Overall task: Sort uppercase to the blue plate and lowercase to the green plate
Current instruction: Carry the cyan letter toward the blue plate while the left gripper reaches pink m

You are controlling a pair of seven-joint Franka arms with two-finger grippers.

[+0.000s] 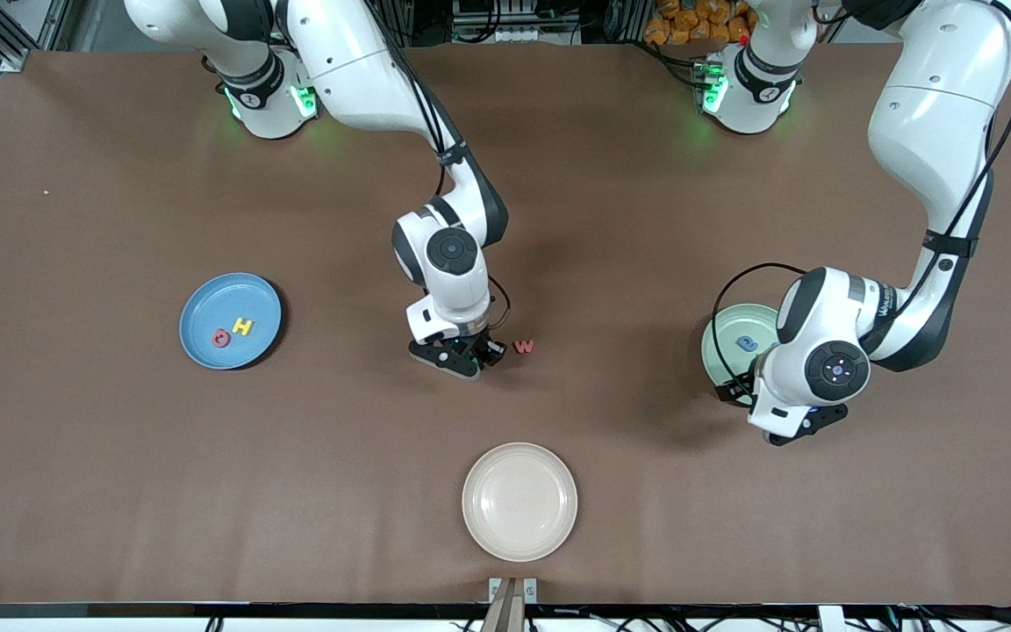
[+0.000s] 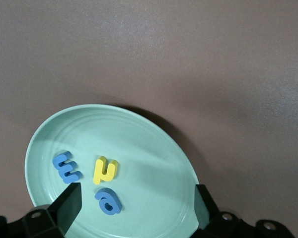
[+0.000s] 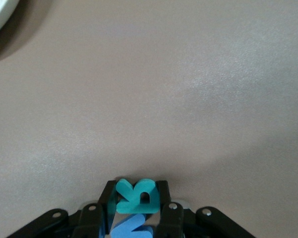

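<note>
**Q:** Right gripper [image 1: 473, 355]: how is it set, and on what?

**A:** It is held low at the table, its fingers [image 3: 162, 198] pinched onto the teal letter [image 3: 136, 196]. A blue M [image 3: 131, 228] is seen just beside that letter, under the palm; whether it is gripped too cannot be told. The red w [image 1: 524, 347] lies just beside the gripper, on the table.

**Q:** And farther from it?

**A:** A yellow H [image 1: 243, 326] and a red ring [image 1: 221, 338] are already laid on the blue plate [image 1: 207, 298]. Well apart, the left gripper [image 2: 136, 208] is held wide open over the green plate [image 2: 139, 134], where three lowercase letters lie.

**Q:** What is judged left?

**A:** Five are sorted. The teal letter, the M and the w are not yet placed.
</note>
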